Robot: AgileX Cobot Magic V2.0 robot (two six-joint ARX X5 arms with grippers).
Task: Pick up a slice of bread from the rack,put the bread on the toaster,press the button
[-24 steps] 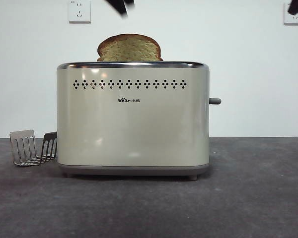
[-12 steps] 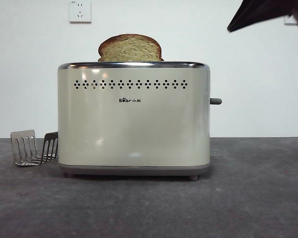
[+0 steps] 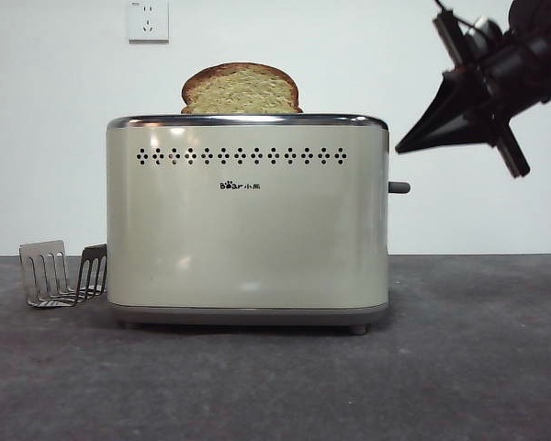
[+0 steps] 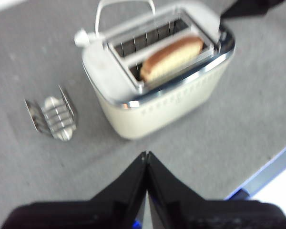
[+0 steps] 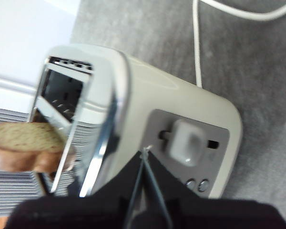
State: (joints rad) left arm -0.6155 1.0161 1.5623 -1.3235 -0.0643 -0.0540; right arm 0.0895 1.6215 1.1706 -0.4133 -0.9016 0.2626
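Bread (image 3: 241,88) sits upright in toaster (image 3: 247,220) slot, top poking out; rack (image 3: 60,274) empty beside it. Pick and place look done, button (image 3: 399,187) press left. Right gripper (image 3: 413,142) hangs above and beside button, jaws closed, apart from it. Left gripper (image 4: 146,157) high above table, closed, empty.
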